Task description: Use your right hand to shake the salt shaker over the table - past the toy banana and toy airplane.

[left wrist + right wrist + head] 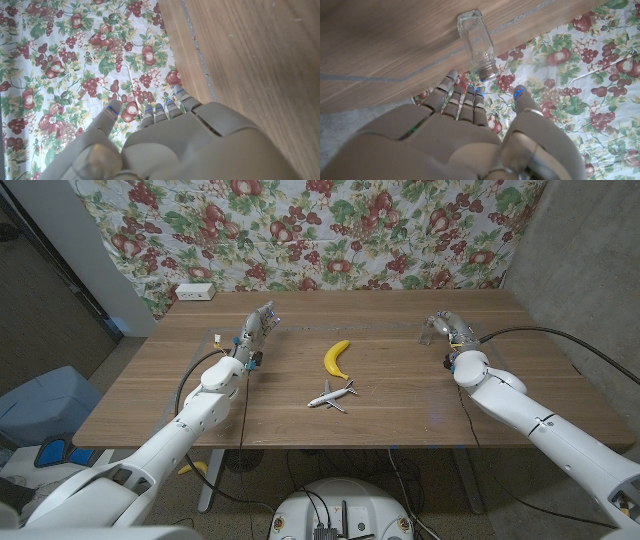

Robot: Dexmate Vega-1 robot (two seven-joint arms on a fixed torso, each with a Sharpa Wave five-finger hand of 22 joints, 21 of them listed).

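Dim room around a softly lit table, sharp at the middle and soft close to the lenses.

From the head camera the wooden table [400, 395] is evenly lit, with small faint shadows, while the corners fall dark and the edges bow outward. In the right wrist picture the right hand [465, 140] is blurred in the foreground; just beyond its fingers [466, 102] the glass salt shaker [477, 43] catches pale glints. In the left wrist picture the left hand [170, 145] is likewise soft, and the floral cloth [60, 65] past its fingertips looks bright and crisp.
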